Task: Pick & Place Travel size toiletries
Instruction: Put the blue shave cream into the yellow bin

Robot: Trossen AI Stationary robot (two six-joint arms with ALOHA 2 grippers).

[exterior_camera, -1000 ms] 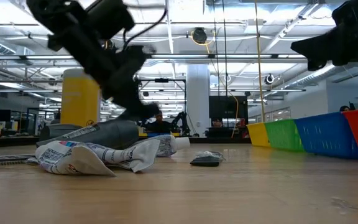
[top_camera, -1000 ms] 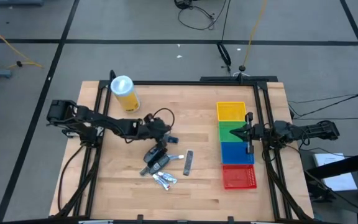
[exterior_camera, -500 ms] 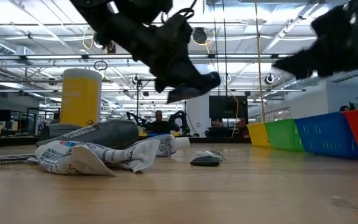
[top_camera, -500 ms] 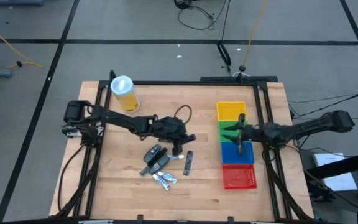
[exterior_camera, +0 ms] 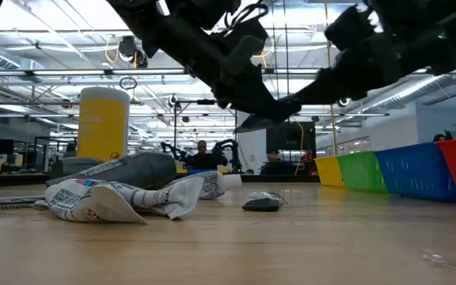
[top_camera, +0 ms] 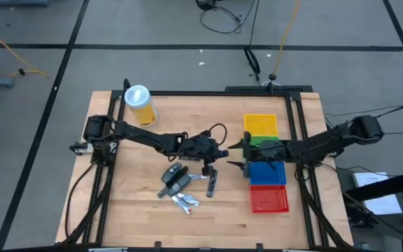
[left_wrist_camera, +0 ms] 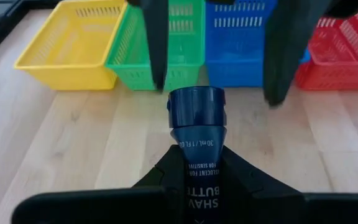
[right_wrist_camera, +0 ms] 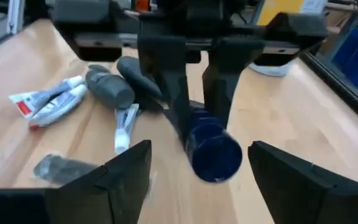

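1. High view shows my two arms meeting above the tabletop, between the pile of toiletries and the coloured trays.
2. My left hand is clenched on a dark blue tube, lifted off the wood.
3. The tube's long axis points cap-first straight at my right hand.
4. My right hand is released, its fingers spread on either side of the cap, not yet touching it.
5. I judge a handover: the right hand must close on the cap end.
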